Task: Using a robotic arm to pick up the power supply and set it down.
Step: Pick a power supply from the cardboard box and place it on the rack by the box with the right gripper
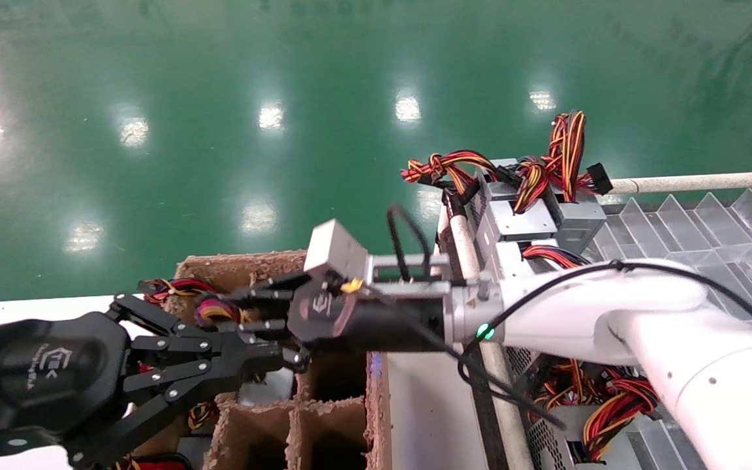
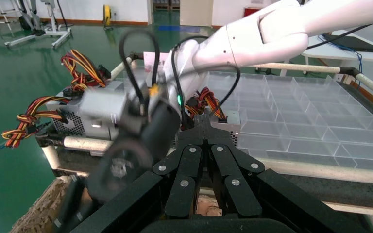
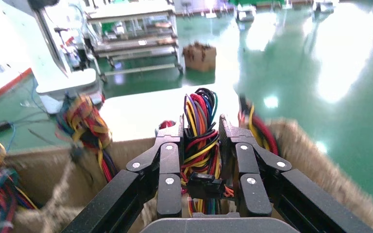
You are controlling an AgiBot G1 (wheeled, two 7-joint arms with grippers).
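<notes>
Power supply's tied bundle of red, yellow, black and purple wires (image 3: 200, 141) sits clamped in our black right gripper (image 3: 200, 128), over the brown pulp divider box (image 1: 324, 418); our left gripper (image 2: 203, 121) idles pinched together.

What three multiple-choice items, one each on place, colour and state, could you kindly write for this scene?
1. The right tool is over: A the brown crate; B the clear tray; C a shelf.
2. The floor is: A grey; B green; C white.
3. The right tool is: A open; B shut, empty; C shut on wires.
Key: 1 A, the crate's walls surround its fingers; 2 B, glossy green; 3 C, the wires sit clamped between its fingers.
</notes>
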